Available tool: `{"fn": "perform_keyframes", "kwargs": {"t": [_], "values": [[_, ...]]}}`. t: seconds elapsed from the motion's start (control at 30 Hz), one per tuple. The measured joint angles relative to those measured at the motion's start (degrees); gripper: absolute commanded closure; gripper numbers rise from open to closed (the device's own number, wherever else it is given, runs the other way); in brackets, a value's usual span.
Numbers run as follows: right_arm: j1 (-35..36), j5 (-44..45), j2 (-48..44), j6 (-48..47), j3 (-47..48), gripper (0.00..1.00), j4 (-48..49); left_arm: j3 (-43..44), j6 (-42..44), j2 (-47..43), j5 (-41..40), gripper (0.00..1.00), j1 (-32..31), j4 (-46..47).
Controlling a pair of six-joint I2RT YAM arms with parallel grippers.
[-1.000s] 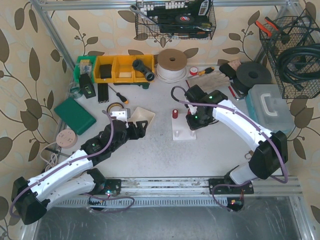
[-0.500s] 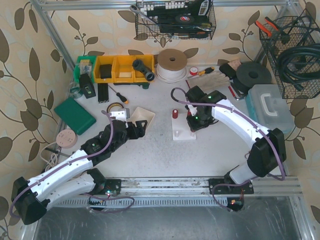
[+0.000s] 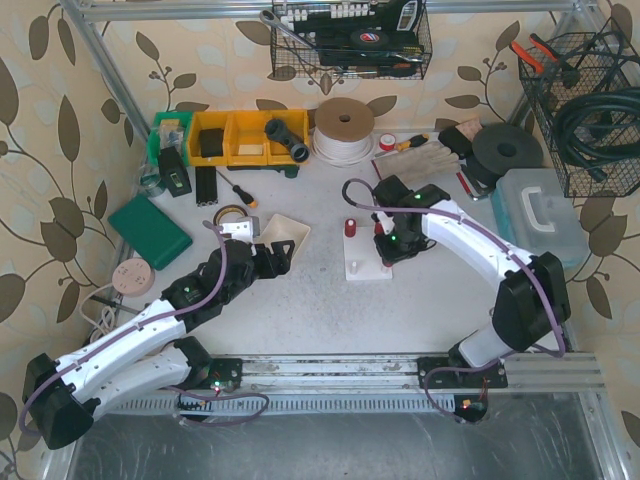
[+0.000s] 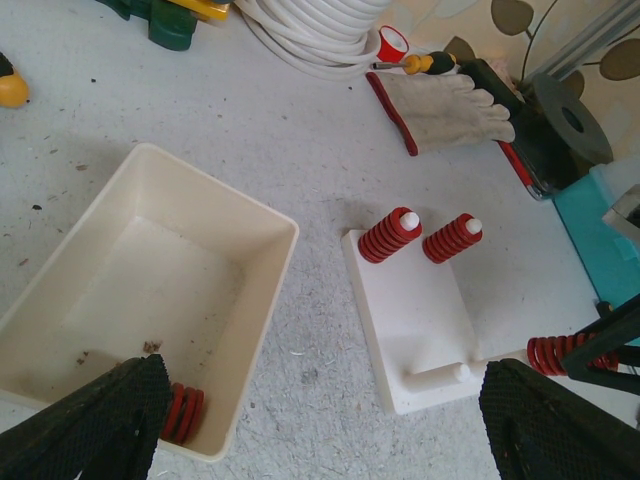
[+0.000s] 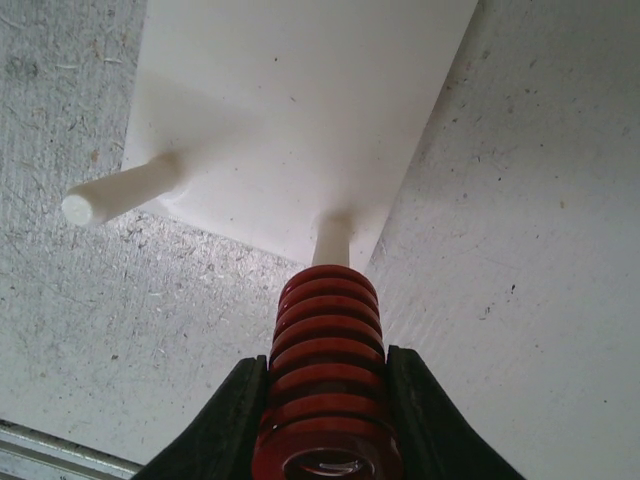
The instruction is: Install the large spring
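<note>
Right gripper (image 5: 325,400) is clenching the large spring (image 5: 325,320), red coils pinched between both black fingers (image 5: 235,420), long axis pointing down. The spring's far end is meeting a bare white peg (image 5: 333,240) at the near corner of the white base plate (image 5: 300,100). Can't tell whether the peg tip is inside the coil. A second bare peg (image 5: 120,192) is jutting out to the left, apart from the spring.

Left gripper (image 4: 320,400) is hanging released, jaws spread wide and holding nothing, above the grey table (image 4: 300,150) between the cream tray (image 4: 270,300) and the plate. A small red spring (image 4: 182,412) is lying in the tray's near corner. Two red springs (image 4: 390,235) are sitting seated on the plate's far pegs, side by side. A work glove (image 4: 440,105) is lying beyond the plate.
</note>
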Motion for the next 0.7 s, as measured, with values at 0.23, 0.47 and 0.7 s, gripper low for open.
{"fn": "perform_keyframes", "kwargs": {"t": [0.23,0.47,0.7], "values": [[-0.2,-0.4,1.4,-0.2,-0.4,1.00,1.6,0.0,0.0,0.3,0.0,0.13,0.0,0.0],[-0.2,-0.7,2.5,-0.2,-1.2,1.00,2.7,0.0,0.0,0.9,0.0,0.12,0.0,0.0],[-0.2,-0.6,5.0,-0.2,-2.3,1.00,4.9,0.0,0.0,1.0,0.0,0.13,0.0,0.0]]}}
